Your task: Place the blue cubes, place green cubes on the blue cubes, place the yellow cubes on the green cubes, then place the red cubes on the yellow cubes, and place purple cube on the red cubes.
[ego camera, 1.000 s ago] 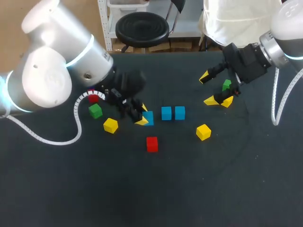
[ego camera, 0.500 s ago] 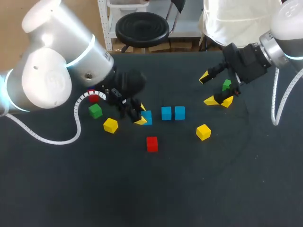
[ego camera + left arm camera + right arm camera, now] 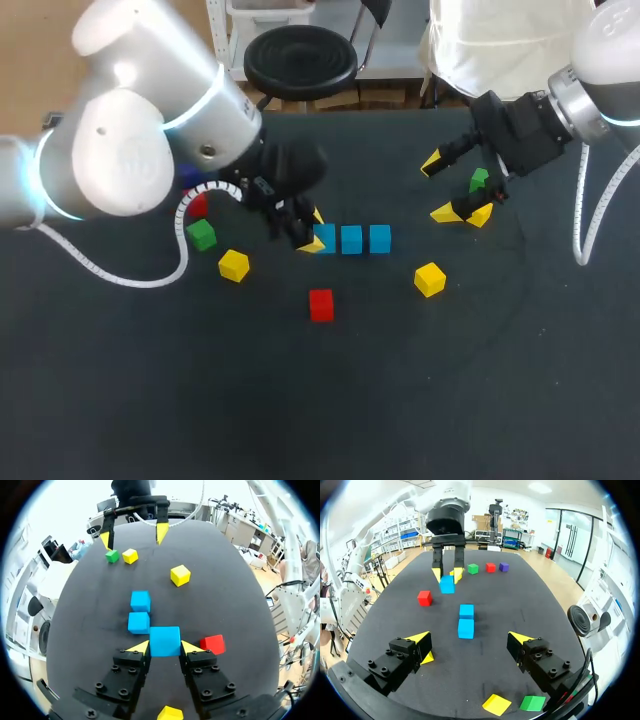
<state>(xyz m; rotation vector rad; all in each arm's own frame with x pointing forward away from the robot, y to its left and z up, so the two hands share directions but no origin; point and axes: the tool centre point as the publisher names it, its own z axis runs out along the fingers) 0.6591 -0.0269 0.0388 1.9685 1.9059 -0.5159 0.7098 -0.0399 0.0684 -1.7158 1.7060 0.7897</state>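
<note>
My left gripper (image 3: 165, 647) squeezes a small blue cube (image 3: 165, 641), just beside two more blue cubes (image 3: 139, 622). My right gripper (image 3: 439, 188) hangs wide open near the far edge of the black table (image 3: 380, 114).

At the head view's upper left, the left arm (image 3: 130, 150) is showing bulky white rounded shells, a glowing pale-blue ring and a white coiled cable (image 3: 150, 284). The left pincer (image 3: 164, 647) is displaying black screw-studded blocks tipped with yellow wedges.
</note>
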